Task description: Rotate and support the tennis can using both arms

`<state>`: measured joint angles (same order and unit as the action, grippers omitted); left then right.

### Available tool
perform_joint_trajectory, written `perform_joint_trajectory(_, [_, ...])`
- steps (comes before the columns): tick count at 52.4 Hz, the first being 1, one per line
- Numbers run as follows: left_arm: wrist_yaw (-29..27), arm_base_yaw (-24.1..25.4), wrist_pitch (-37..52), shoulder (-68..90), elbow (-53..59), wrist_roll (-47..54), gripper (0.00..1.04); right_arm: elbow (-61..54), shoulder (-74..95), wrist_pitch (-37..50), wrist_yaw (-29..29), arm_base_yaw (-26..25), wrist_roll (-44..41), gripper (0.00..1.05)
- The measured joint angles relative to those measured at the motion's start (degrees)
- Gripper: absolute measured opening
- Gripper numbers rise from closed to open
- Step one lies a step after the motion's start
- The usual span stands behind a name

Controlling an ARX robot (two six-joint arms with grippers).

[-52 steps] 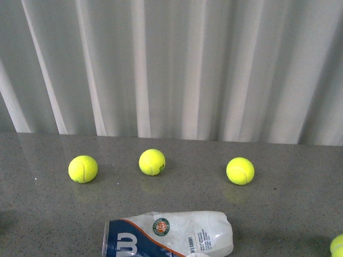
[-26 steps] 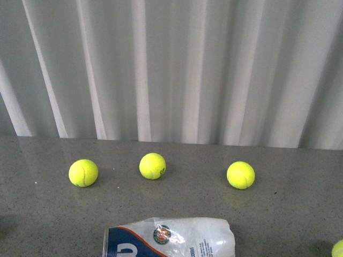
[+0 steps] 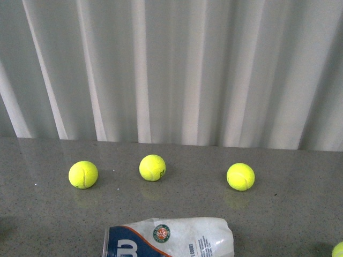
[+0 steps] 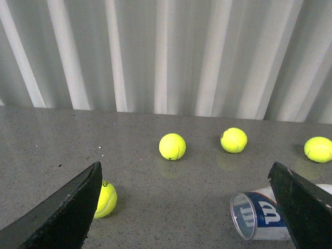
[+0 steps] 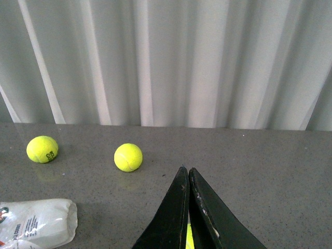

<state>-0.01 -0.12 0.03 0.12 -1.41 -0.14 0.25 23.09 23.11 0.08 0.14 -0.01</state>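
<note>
Tennis can point(image 3: 169, 243) shown lying sideways on tabletop point(image 3: 289, 214), front-centre, w/ left gripper point(image 4: 185, 165) spread wide, right gripper point(image 5: 185, 171) pressed together: if pushed off-centre, can may be rolled toward tennis balls point(image 3: 152, 167) or its thin wall buckled.

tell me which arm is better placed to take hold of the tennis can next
Left, probably. The left gripper is open wide, and the tennis can lies close by one jaw. The right gripper is shut, with the can off to one side.
</note>
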Motion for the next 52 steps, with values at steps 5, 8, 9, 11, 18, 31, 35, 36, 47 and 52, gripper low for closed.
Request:
perform_joint_trajectory(5, [0.0,0.0,0.0,0.0,0.0,0.0,0.98,0.0,-2.34,-2.29,0.0,0.0,-0.02,0.03])
perform_joint_trajectory(8, [-0.02,0.0,0.0,0.0,0.0,0.0,0.98,0.0,-3.58,-3.52,0.0,0.0,-0.02,0.03])
perform_joint_trajectory(9, [0.0,0.0,0.0,0.0,0.0,0.0,0.98,0.0,-4.04,-3.96,-0.02,0.0,-0.02,0.03])
perform_joint_trajectory(11, [0.0,0.0,0.0,0.0,0.0,0.0,0.98,0.0,-4.94,-4.83,-0.02,0.0,-0.02,0.03])
perform_joint_trajectory(18, [0.0,0.0,0.0,0.0,0.02,0.0,0.98,0.0,-7.45,-7.3,0.0,0.0,0.0,0.03])
perform_joint_trajectory(31, [0.0,0.0,0.0,0.0,0.0,0.0,0.98,0.0,-11.85,-11.69,-0.02,0.0,-0.02,0.03])
perform_joint_trajectory(35, [0.0,0.0,0.0,0.0,0.0,0.0,0.98,0.0,-12.9,-12.72,-0.02,0.0,0.0,0.03])
perform_joint_trajectory(36, [0.0,0.0,0.0,0.0,0.0,0.0,0.98,0.0,-13.22,-13.09,0.0,0.0,0.0,0.03])
perform_joint_trajectory(47, [0.0,0.0,0.0,-0.07,0.0,0.0,0.98,0.04,-22.8,-23.04,-0.11,0.0,-0.02,0.03])
perform_joint_trajectory(52, [0.0,0.0,0.0,-0.04,0.0,0.0,0.98,0.04,-22.82,-23.04,-0.11,0.0,-0.09,0.05])
